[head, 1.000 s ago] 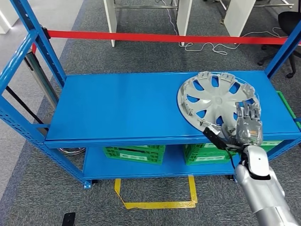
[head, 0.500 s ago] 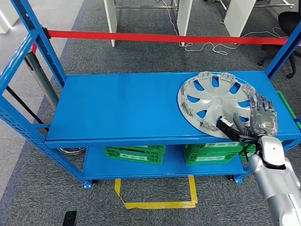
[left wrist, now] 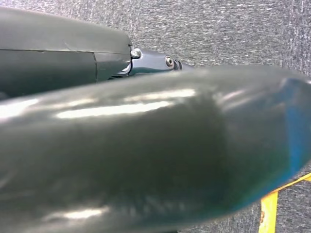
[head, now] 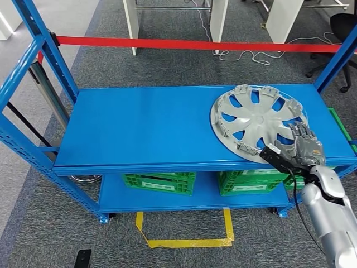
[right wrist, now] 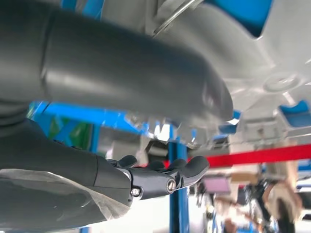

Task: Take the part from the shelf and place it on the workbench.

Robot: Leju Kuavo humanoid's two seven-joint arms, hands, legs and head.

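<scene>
Looking at the shelf: I see a blue metal shelf (head: 147, 128) with two levels, and the silver part, a wheel cover (head: 252, 114), lies flat on the right side of the upper level, its near rim close to the front edge.
Right hand: my right hand (head: 304, 146) is at the near right rim of the wheel cover, at the front edge of the shelf, with the back of the hand facing up.
Right hand state: in the right wrist view the thick thumb (right wrist: 146, 77) lies over the grey upper side of the wheel cover (right wrist: 256, 53), and the darker fingers (right wrist: 165, 177) are stretched out apart from it on the other side; I cannot tell if they press the rim or not.
Left hand: I only see dark rounded body parts and grey carpet in the left wrist view, so I cannot tell its state.
Lower level: several green crates (head: 160, 181) stand there, some of them stacked.
Floor: grey carpet with yellow tape lines (head: 185, 240) in front of the shelf.
Behind the shelf: a red bar (head: 189, 43) runs across, and white table legs (head: 218, 19) stand further back.
</scene>
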